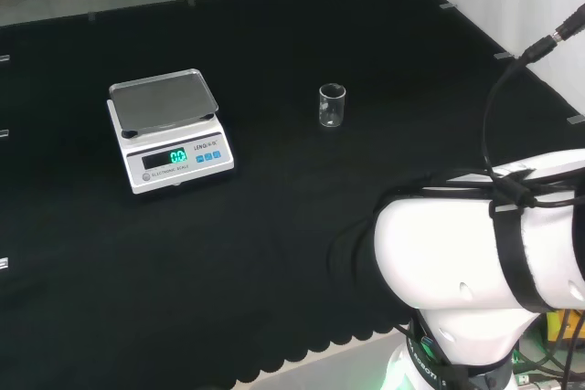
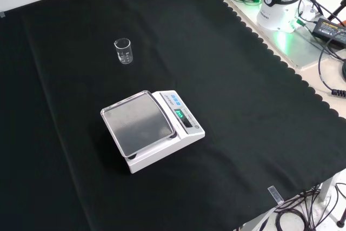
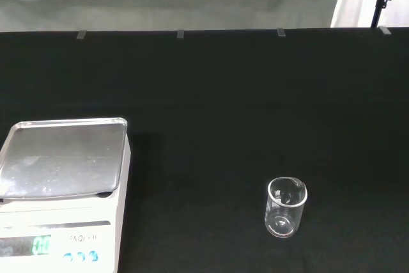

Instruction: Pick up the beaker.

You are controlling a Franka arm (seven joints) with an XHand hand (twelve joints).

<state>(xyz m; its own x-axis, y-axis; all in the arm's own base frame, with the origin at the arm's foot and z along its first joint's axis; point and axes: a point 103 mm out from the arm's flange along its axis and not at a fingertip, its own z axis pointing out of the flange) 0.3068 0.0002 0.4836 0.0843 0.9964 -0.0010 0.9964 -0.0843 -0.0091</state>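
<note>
right, small clear beaker (image 1: pixel 332 105) stands upright and empty on the black cloth (image 1: pixel 274 226) (scale (image 1: pixel 170 131) well apart); hand's state, cannot tell.

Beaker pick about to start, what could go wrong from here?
1. The beaker is clear glass on black cloth, faint in every view, so the approach may be misjudged.
2. It stands upright, small and apparently empty; a finger brushing it could tip it or push it away.
3. The scale stands to its left in the head view, apart from it; a wide approach might clip its pan.
</note>
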